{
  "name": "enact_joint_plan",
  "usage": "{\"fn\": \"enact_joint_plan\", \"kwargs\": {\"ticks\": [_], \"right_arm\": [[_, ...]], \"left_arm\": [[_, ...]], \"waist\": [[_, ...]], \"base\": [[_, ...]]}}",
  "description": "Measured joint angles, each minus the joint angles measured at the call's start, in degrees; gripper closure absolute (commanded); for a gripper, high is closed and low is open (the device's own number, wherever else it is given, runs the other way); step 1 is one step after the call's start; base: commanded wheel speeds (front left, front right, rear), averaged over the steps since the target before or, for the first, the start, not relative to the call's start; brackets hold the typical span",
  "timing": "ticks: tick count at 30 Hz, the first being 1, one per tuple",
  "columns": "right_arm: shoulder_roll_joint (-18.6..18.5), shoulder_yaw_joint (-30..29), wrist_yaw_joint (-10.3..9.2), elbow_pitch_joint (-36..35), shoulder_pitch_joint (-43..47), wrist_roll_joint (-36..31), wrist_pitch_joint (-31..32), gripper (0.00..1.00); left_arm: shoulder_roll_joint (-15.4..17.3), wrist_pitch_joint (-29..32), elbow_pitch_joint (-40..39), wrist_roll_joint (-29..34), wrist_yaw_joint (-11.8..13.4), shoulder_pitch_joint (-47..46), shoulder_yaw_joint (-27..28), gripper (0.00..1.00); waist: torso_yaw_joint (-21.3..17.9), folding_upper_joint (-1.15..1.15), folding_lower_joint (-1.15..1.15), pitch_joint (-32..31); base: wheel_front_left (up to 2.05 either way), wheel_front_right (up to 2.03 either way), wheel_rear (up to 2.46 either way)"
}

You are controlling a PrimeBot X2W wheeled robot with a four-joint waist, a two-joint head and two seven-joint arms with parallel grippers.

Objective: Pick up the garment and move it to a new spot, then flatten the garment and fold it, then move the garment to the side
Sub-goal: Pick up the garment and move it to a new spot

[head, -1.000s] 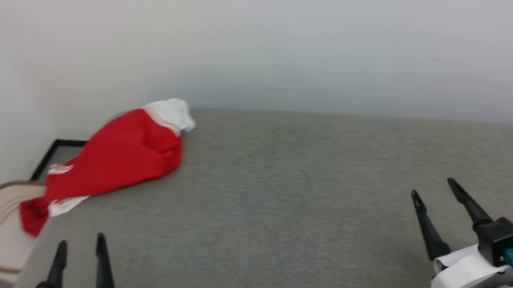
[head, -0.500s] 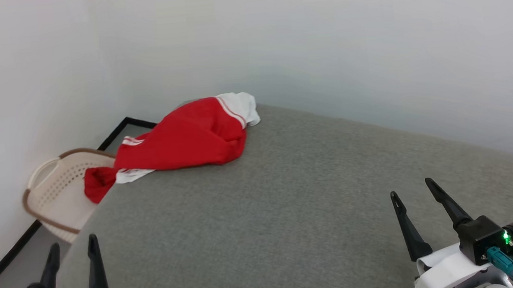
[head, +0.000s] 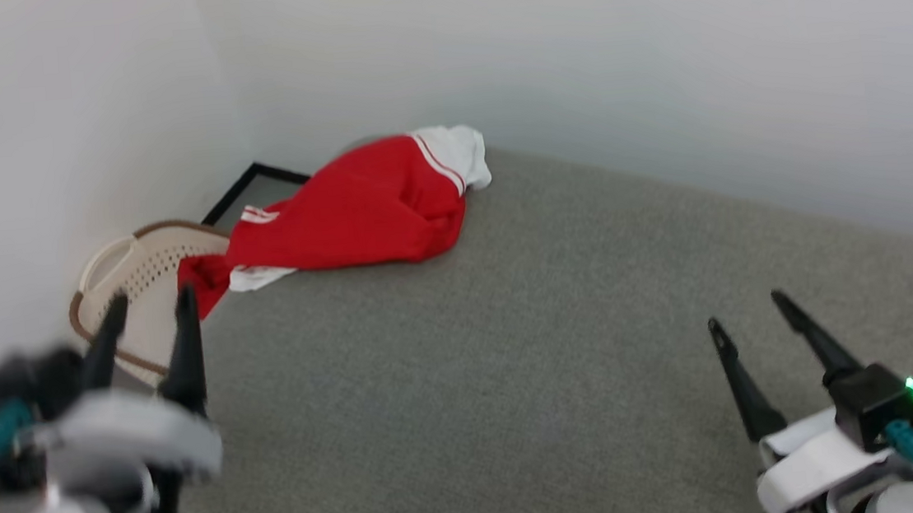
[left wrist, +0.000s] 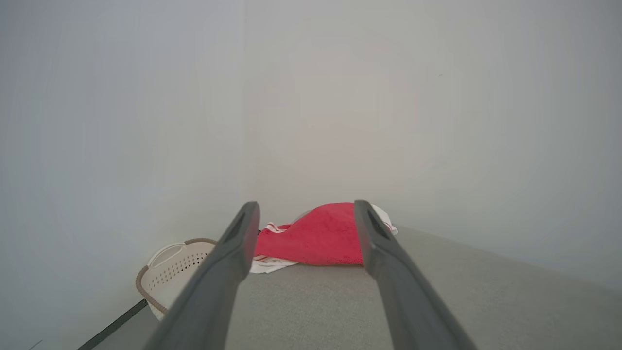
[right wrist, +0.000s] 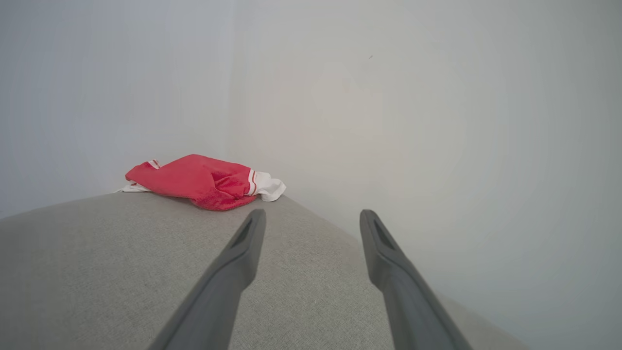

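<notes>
The garment (head: 353, 212), a red jersey with a white sleeve and striped trim, lies bunched at the far left corner of the grey surface (head: 514, 351), one end hanging over the edge. My left gripper (head: 148, 304) is raised at the left, open and empty, well short of the garment; its wrist view frames the garment (left wrist: 316, 236) between the left gripper (left wrist: 303, 209) fingers. My right gripper (head: 746, 310) stands open and empty at the lower right, far from the cloth. In the right wrist view the garment (right wrist: 199, 180) lies ahead to the left of the right gripper (right wrist: 311, 214).
A beige perforated basket (head: 136, 272) sits on the floor past the surface's left edge, beside the hanging end of the cloth; the basket (left wrist: 170, 265) also shows in the left wrist view. White walls meet in a corner close behind the garment.
The camera has swung left, shifting the whole picture. My left arm has risen and come forward toward the garment. The right gripper has shifted and turned at the same height.
</notes>
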Motion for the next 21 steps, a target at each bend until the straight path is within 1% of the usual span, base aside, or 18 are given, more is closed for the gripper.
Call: {"fn": "enact_joint_plan", "kwargs": {"ticks": [2, 5, 8, 12, 15, 21], "right_arm": [[-1.11, 0.41, 0.00, -1.25, -0.91, 0.00, 0.74, 0.00], [-2.82, 1.32, 0.00, -3.65, -2.15, 0.01, 2.26, 0.00], [-5.03, 1.70, 0.01, -6.44, -3.28, 0.09, 3.83, 0.00], [-7.81, 2.25, 0.01, -10.43, -4.73, 0.36, 6.26, 0.00], [-9.68, 2.48, 0.02, -13.59, -5.92, 0.80, 8.00, 0.00], [-13.12, 2.97, 0.02, -19.30, -7.99, 1.21, 11.44, 0.00]], "left_arm": [[0.54, 2.57, 1.20, -1.75, -0.74, -4.32, -0.23, 0.00], [1.23, 7.77, 3.94, -4.69, -1.00, -10.75, -0.04, 0.00], [2.33, 11.43, 7.91, -5.46, -0.29, -17.91, 0.18, 0.00], [3.00, 16.50, 14.68, -7.72, -0.36, -26.23, -0.16, 0.00], [3.61, 18.91, 19.59, -8.83, -0.60, -31.75, -0.11, 0.00], [4.28, 23.37, 29.78, -10.02, 0.00, -41.38, -0.34, 0.00]], "waist": [[0.09, 0.00, 0.00, 1.29], [0.02, 0.00, 0.00, 3.54], [-0.21, 0.00, 0.00, 6.15], [-0.73, 0.00, 0.00, 10.01], [-1.29, 0.00, 0.00, 13.08], [-2.74, 0.00, 0.00, 19.49]], "base": [[0.00, 0.00, 0.00], [0.00, 0.00, 0.00], [0.00, 0.00, 0.00], [0.00, 0.00, 0.00], [0.00, 0.00, 0.00], [0.00, 0.00, 0.00]]}}
